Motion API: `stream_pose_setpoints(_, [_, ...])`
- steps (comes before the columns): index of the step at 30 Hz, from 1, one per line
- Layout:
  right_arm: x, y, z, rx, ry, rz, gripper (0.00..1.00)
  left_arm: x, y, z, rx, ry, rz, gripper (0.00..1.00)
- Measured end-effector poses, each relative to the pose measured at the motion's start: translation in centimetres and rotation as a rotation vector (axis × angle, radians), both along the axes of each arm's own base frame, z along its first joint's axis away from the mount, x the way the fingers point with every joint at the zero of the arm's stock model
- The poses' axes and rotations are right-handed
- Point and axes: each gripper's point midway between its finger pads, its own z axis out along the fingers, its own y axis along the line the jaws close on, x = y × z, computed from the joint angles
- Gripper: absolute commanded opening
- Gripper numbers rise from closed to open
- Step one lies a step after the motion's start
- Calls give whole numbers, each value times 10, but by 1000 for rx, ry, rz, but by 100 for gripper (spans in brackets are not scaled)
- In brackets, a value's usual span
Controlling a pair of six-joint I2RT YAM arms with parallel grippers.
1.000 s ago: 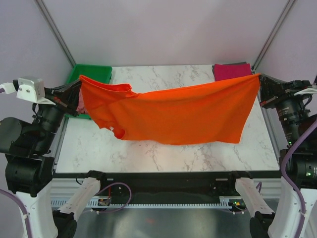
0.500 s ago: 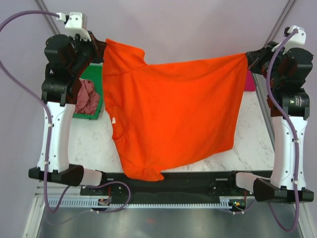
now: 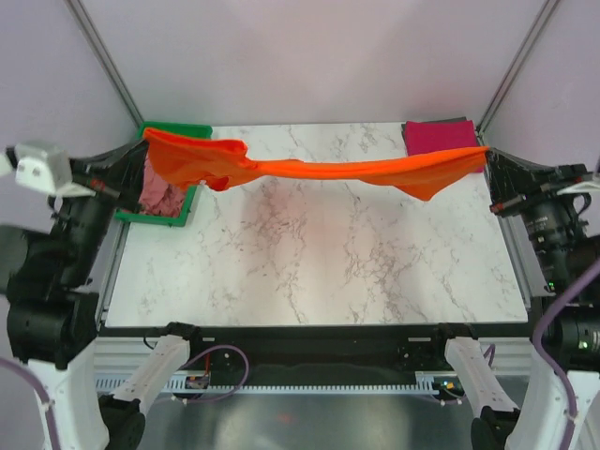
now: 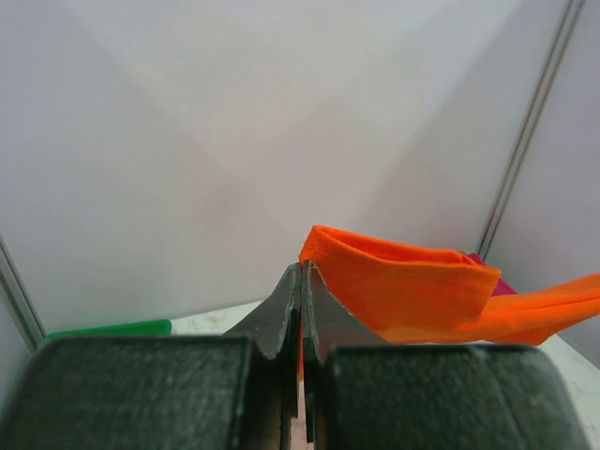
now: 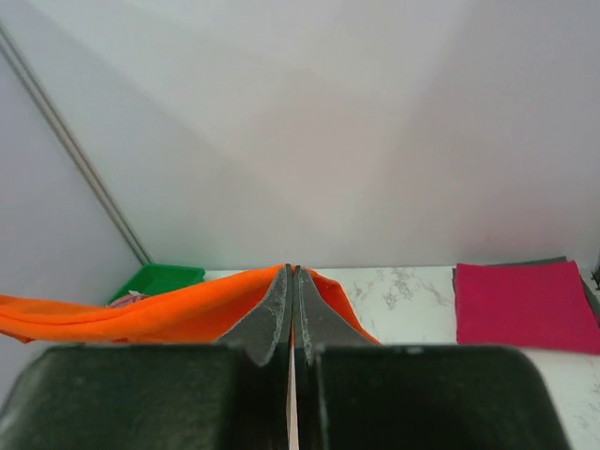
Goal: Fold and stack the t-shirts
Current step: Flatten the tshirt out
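Note:
The bright orange t-shirt (image 3: 319,171) hangs stretched in a thin band between my two grippers above the far half of the table. My left gripper (image 3: 141,136) is shut on its left corner, by the green tray; the cloth shows at my closed jaws in the left wrist view (image 4: 403,291). My right gripper (image 3: 489,150) is shut on its right corner; the cloth drapes both sides of the jaws (image 5: 169,309). A folded magenta-pink t-shirt (image 3: 438,135) lies at the far right corner, also in the right wrist view (image 5: 525,305). A crumpled dusty rose t-shirt (image 3: 161,192) lies in the tray.
The green plastic tray (image 3: 178,130) sits at the far left edge of the marble table (image 3: 319,253). Grey enclosure walls and frame posts stand behind and to both sides.
The shirt was hanging in a wide sheet half a second ago; now the arms are high and the shirt is a narrow flattened band swung toward the back.

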Motion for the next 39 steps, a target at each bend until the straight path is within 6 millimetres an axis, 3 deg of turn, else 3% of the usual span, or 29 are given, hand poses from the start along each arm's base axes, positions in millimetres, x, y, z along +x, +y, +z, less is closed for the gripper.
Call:
stream_pose_setpoints(4, [-53, 9, 12, -1, -92, 25, 0, -70, 8, 1, -12, -112, -15, 2])
stream_pose_setpoints(8, [-89, 10, 25, -2, -143, 18, 0, -110, 14, 10, -30, -199, -19, 2])
stream_pose_setpoints(13, [-109, 1, 36, 7, -163, -35, 0, -119, 11, 20, -26, -230, -43, 2])
stream_pose_setpoints(17, [-97, -11, 36, 23, -154, -92, 0, -101, 4, 27, -13, -212, -62, 2])
stream_pose_setpoints(20, [-61, -16, 15, 28, -99, -109, 0, -64, -3, 18, 7, -143, -71, 2])
stream_pose_setpoints(23, [-4, -19, -33, 27, 28, -119, 0, -2, -14, -13, 43, -14, -77, 2])
stream_pose_setpoints(25, [38, -21, -77, 25, 140, -122, 0, 43, -21, -42, 62, 85, -77, 2])
stream_pose_setpoints(28, [93, -24, -149, 17, 301, -128, 0, 120, -33, -109, 95, 255, -79, 2])
stream_pose_setpoints(31, [137, -26, -215, 10, 430, -131, 0, 181, -41, -190, 125, 422, -81, 2])
stream_pose_setpoints(36, [205, -28, -294, 3, 546, -129, 0, 261, -52, -307, 181, 623, -92, 2])
stream_pose_setpoints(39, [240, -29, -335, 1, 588, -115, 0, 297, -58, -349, 197, 681, -111, 2])
